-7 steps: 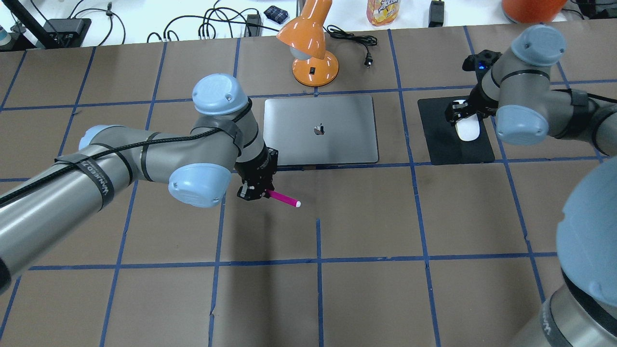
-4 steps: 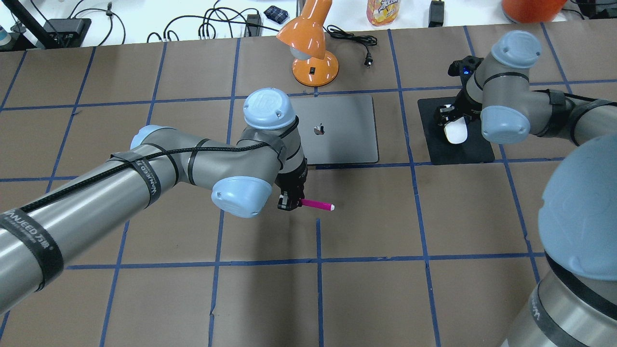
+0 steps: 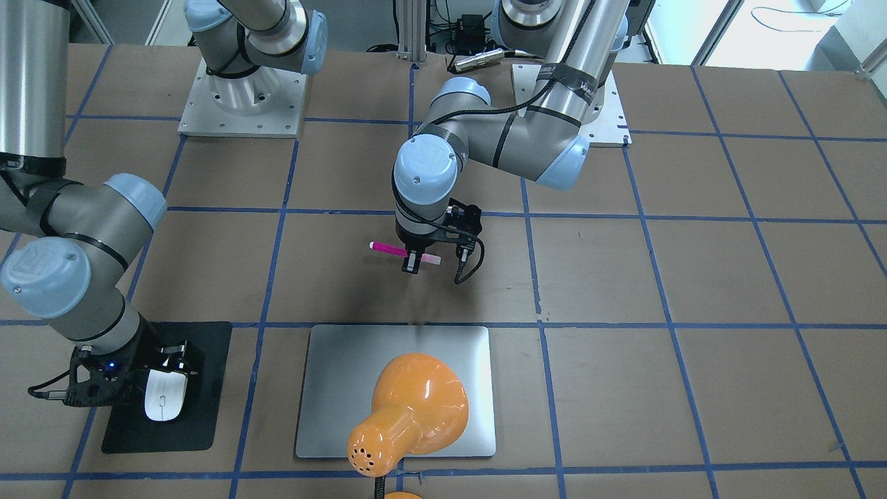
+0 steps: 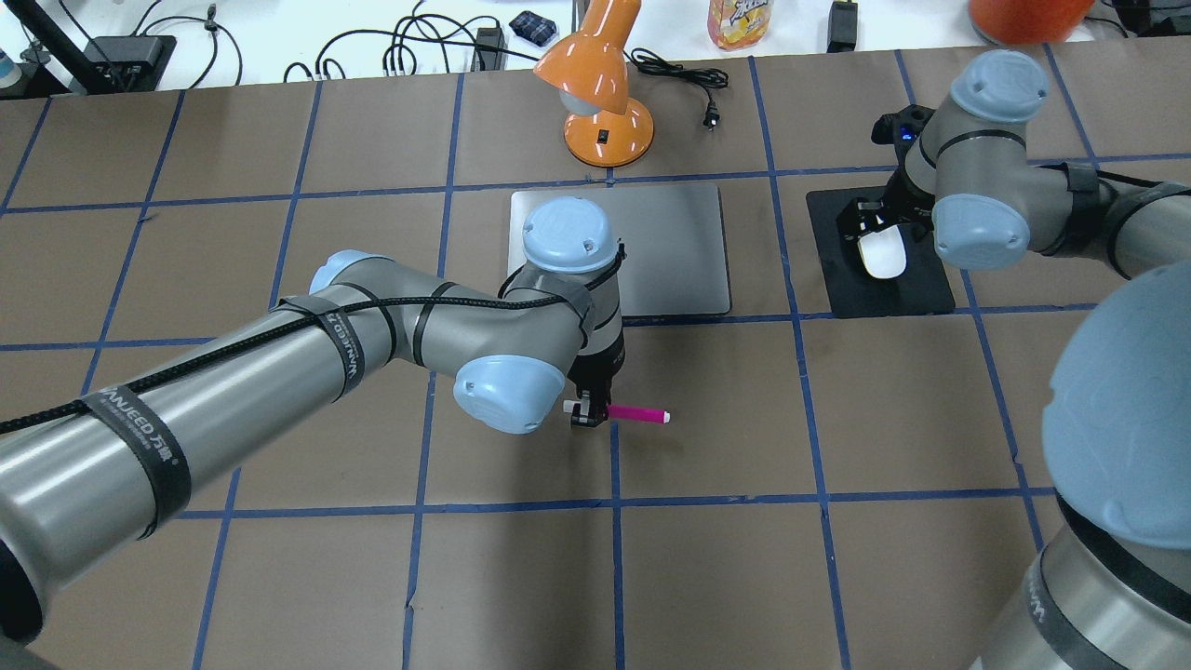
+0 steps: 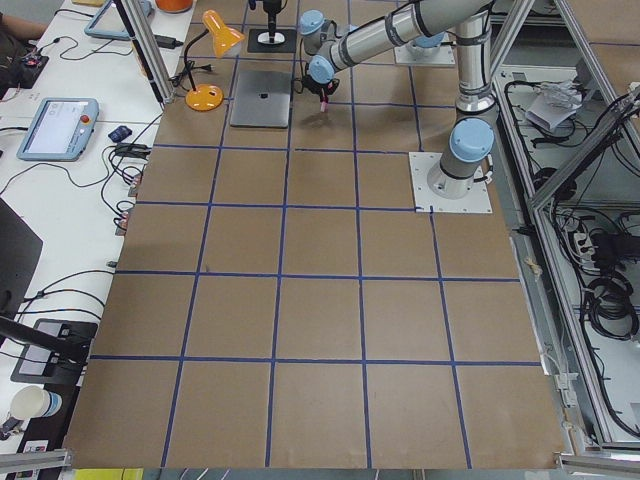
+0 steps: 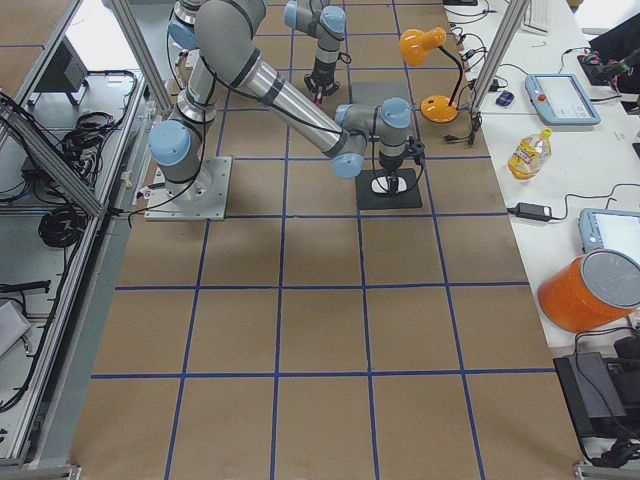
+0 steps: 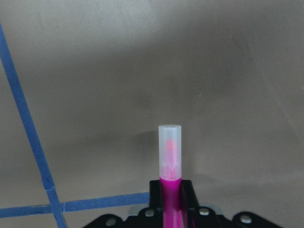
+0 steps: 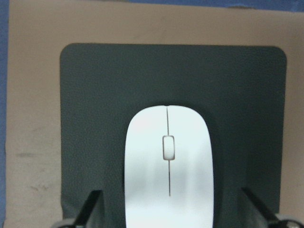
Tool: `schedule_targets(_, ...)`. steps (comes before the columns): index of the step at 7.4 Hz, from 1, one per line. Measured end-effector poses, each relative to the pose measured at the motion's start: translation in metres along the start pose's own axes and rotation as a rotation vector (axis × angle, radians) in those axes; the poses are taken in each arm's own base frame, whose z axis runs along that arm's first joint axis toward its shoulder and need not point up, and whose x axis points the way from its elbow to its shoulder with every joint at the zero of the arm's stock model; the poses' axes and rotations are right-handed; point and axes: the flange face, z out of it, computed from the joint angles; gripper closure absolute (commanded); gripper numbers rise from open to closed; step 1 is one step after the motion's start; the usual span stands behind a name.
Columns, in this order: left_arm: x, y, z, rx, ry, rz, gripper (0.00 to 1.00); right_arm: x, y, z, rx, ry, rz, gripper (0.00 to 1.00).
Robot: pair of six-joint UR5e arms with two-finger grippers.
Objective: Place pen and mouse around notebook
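Note:
The magenta pen [image 4: 638, 413] hangs level a little above the table, on the robot's side of the silver notebook [image 4: 672, 244]. My left gripper [image 4: 588, 413] is shut on its middle. In the left wrist view the pale cap [image 7: 169, 151] sticks out past the gripper [image 7: 170, 191]. The white mouse [image 4: 881, 254] lies on a black mat [image 4: 921, 290] to the right of the notebook. My right gripper [image 4: 873, 226] stands over the mouse's far end, open, with a finger [image 8: 93, 209] on each side, clear of the mouse [image 8: 168, 161].
An orange desk lamp [image 4: 600, 88] stands just beyond the notebook's far edge, and in the front-facing view its shade [image 3: 410, 409] covers part of the notebook [image 3: 332, 374]. Cables, a bottle and an orange container lie on the white bench past the table.
My left arm has carried the pen to the right and slightly toward the robot, turning it level. The right gripper and the mouse shifted a little left on the mat.

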Motion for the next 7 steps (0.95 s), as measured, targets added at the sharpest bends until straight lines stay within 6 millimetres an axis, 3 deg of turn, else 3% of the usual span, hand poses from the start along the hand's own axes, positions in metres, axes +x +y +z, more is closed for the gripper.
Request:
schedule_targets(1,-0.001,0.000,0.001,0.006,-0.001,0.004,0.11,-0.003,0.004,-0.026,-0.008,-0.002,0.001,0.00)
schedule_targets(2,-0.001,-0.001,-0.004,0.018,0.010,0.010,0.10,-0.009,0.013,-0.063,-0.023,-0.007,-0.002,0.00)
schedule_targets(4,0.002,-0.011,-0.036,0.033,0.074,0.091,0.08,-0.033,0.041,-0.154,-0.057,-0.021,-0.016,0.00)
schedule_targets(5,0.007,-0.026,-0.061,0.031,0.105,0.154,0.08,-0.055,0.053,-0.202,-0.082,-0.029,-0.016,0.00)
schedule_targets(7,0.014,-0.086,-0.123,0.016,0.127,0.321,0.08,-0.120,0.076,-0.290,-0.139,-0.026,0.001,0.00)
